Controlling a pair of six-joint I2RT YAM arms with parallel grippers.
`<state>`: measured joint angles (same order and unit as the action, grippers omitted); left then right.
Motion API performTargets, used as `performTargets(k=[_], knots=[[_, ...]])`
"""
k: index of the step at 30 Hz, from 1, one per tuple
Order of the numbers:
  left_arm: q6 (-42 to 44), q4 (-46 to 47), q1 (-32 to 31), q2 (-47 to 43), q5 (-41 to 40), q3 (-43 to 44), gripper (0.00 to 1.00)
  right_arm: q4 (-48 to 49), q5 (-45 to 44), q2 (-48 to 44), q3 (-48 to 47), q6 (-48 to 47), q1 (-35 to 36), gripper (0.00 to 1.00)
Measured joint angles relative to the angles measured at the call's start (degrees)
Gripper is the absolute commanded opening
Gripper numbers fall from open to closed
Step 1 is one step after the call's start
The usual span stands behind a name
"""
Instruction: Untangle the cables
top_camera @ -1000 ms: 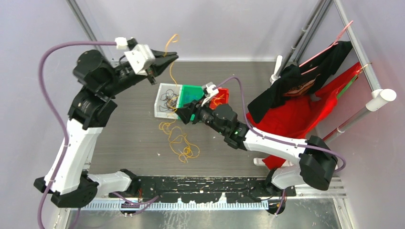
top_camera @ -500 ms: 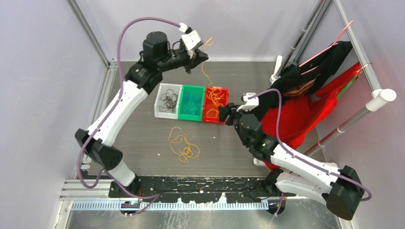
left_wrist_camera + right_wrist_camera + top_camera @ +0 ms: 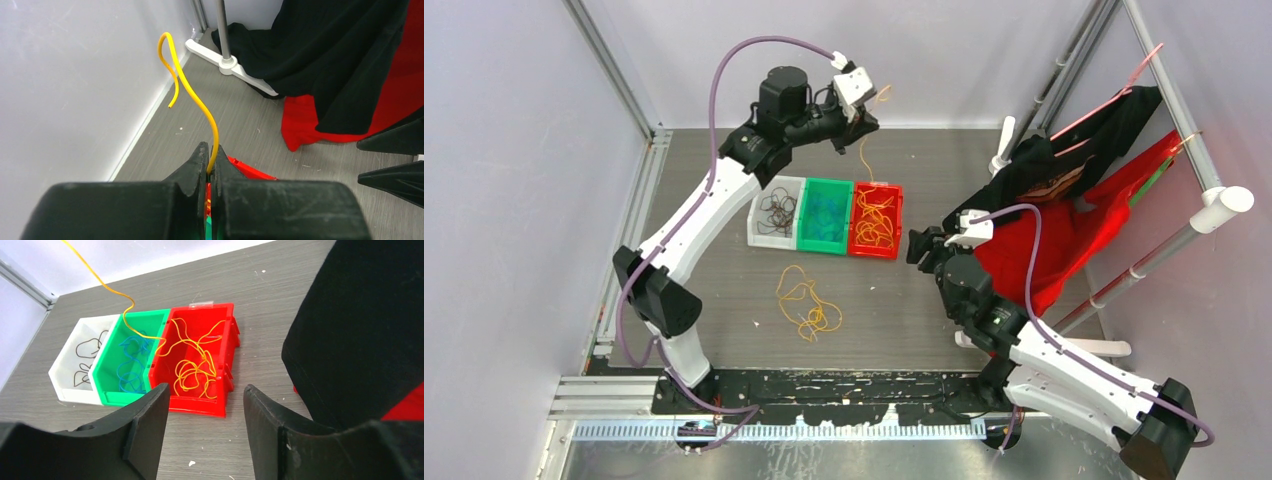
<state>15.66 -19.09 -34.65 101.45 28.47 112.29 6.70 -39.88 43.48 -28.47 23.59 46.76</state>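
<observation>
My left gripper [image 3: 870,118] is high above the far side of the table, shut on a yellow cable [image 3: 192,95] that hangs down into the red bin [image 3: 895,215]. The red bin holds several yellow cables [image 3: 195,367], the green bin [image 3: 107,367] blue cables [image 3: 131,365], the white bin [image 3: 67,372] dark brown cables [image 3: 87,347]. A loose tangle of yellow cables [image 3: 807,305] lies on the table in front of the bins. My right gripper [image 3: 916,247] is open and empty, just right of the red bin; its fingers [image 3: 150,425] frame the bins.
A black and red cloth [image 3: 1064,215] hangs on a white rack [image 3: 1004,140] at the right, close to my right arm. Metal frame posts stand at the back corners. The wall is just behind my left gripper.
My left gripper has carried the yellow cable rightward from above the white bin to above the red bin. My right gripper has drawn back right, away from the bins.
</observation>
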Motion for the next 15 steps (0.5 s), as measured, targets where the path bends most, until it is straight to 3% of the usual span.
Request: performTargets(k=[15], knots=[[2.5,-9.9,-2.7,8.3,-3.1,-4.5,0.0,-4.4,-0.9,-3.4,1.2,0.8,-0.1,0.57]])
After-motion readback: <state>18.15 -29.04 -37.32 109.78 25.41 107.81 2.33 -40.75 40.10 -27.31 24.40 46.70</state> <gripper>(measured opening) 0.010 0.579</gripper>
